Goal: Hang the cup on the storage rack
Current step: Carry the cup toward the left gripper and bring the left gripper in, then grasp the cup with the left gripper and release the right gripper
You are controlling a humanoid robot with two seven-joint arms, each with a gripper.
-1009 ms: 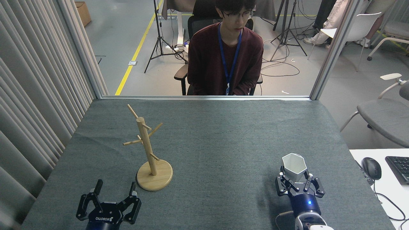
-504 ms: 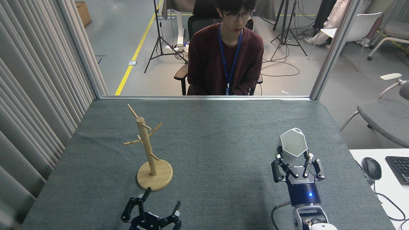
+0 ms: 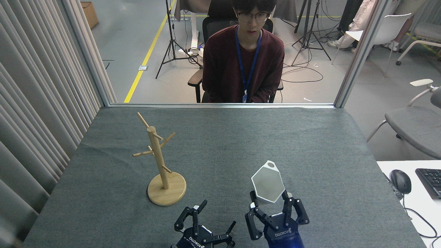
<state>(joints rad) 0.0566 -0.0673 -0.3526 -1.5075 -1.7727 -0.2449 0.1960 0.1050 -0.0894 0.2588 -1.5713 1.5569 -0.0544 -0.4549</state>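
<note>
While the right gripper (image 3: 269,204) clenches the cup (image 3: 268,182) by its base, mouth tipped up, tab with hole at the far top, it has swung in from the right edge toward centre. Left gripper (image 3: 215,214) sits just left of it, fingers spread, empty, also moved inward. Rack (image 3: 159,162) stands farther left, pegs bare. Looks like a handover coming, or a direct carry to the rack.

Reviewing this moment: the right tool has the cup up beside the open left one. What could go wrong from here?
The two tools are close: the open left tool may collide with the right tool holding the white faceted hexagonal cup. The light wooden peg rack stands free on its disc base, so a misaimed tab hole could tip it.
</note>
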